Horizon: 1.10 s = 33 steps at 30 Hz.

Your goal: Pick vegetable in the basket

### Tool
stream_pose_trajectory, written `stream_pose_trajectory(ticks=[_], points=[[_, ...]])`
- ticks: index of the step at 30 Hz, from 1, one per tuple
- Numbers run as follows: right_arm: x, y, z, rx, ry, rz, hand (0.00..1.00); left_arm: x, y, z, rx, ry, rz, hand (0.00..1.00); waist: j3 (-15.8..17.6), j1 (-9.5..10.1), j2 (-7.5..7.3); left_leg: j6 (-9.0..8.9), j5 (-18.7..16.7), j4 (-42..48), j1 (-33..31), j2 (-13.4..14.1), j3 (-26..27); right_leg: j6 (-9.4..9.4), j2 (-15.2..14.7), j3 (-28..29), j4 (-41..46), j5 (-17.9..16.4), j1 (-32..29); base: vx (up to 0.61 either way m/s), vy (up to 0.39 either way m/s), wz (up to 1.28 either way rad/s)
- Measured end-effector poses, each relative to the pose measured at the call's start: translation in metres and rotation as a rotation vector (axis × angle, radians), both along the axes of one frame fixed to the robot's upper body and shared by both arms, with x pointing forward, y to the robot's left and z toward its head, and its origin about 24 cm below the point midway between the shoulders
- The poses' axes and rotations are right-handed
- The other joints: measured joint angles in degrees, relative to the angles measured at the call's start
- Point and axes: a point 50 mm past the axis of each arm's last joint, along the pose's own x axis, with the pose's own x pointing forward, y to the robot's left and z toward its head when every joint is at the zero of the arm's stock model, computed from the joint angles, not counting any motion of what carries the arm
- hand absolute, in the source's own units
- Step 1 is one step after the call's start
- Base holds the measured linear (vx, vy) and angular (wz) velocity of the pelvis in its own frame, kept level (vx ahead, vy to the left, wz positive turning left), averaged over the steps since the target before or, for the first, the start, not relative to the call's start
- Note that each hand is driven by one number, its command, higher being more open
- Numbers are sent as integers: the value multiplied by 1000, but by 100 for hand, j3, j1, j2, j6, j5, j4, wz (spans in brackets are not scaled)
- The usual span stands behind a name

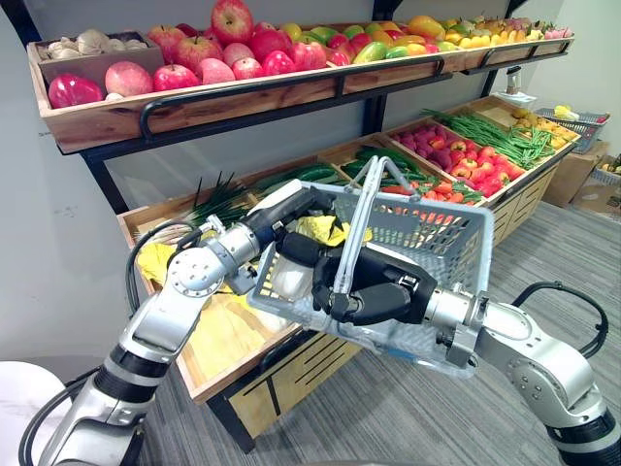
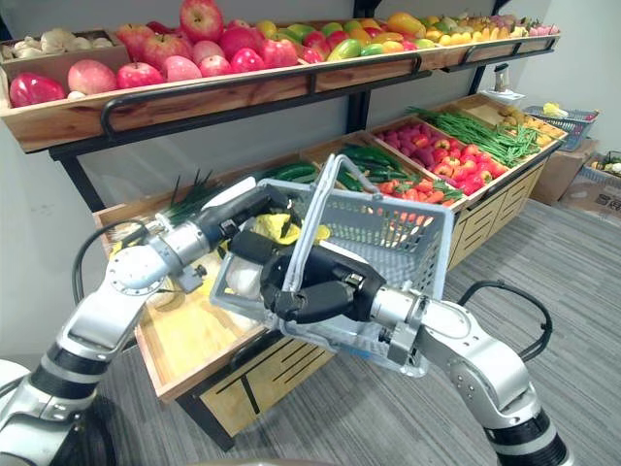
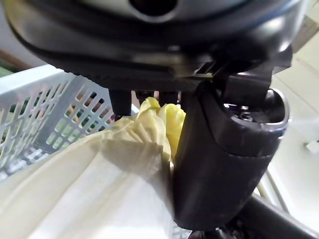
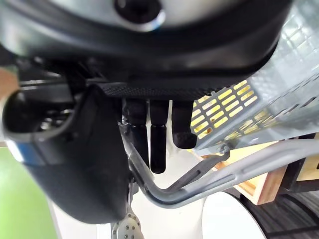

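Head eyes: set high, looking down and forward at the produce shelves [image 1: 243,102] and the basket [image 1: 437,243], mid-distance.
Eye overlap: same scene, viewpoints slightly apart sideways.
Left wrist: very close, along the left robot hand [image 3: 224,159], facing the cabbage [image 3: 99,189].
Right wrist: very close, along the right robot hand [image 4: 75,149], facing the basket handle [image 4: 174,196].
All views share: basket mesh.

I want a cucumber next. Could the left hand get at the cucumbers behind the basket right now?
Probably not yet. The left hand is inside the basket, holding the cabbage, and the basket, held by the right hand at its handle, hangs between it and the cucumbers.
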Motion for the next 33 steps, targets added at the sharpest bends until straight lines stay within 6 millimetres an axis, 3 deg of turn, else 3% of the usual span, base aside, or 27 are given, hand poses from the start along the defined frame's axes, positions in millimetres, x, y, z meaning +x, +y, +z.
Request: stream_pose_trajectory(ticks=[11,14,15,22,26,29,33], points=[[-1,-2,-6,-51,29,21,0,1,-12,-22,64,52,-2,0,-37,17,-54,-7,15,0,-11,12,15,-6,-3,-1,-90,76,18,0,0,0],[-1,0,-5,-42,27,33,0,0,-20,-38,125,92,-22,0,-56,16,-79,-7,15,0,-6,14,24,-7,0,1,-92,81,17,0,0,0],[-1,1,-5,-43,23,41,0,0,-24,-45,149,115,-35,100,-61,15,-87,-7,15,1,-5,14,34,-5,0,5,-96,88,14,-4,17,-4],[-3,9,-6,-49,32,96,0,-7,-37,-69,232,220,-124,100,-72,3,-103,-8,14,0,15,26,101,-6,17,53,-116,116,4,-5,21,-5],[-1,12,-2,-52,19,115,0,-7,-35,-75,256,248,-128,100,-72,-12,-102,-8,14,0,23,28,125,-7,17,67,-130,122,4,-8,16,-3],[3,12,1,-55,7,112,0,0,-27,-60,285,224,-135,100,-74,-6,-99,-13,17,1,25,28,125,-8,16,64,-128,121,5,0,0,0],[7,9,-2,-64,23,89,0,14,-11,-24,351,145,-131,100,-77,8,-87,-19,21,-8,26,29,125,-10,12,53,-129,118,4,0,0,0]])
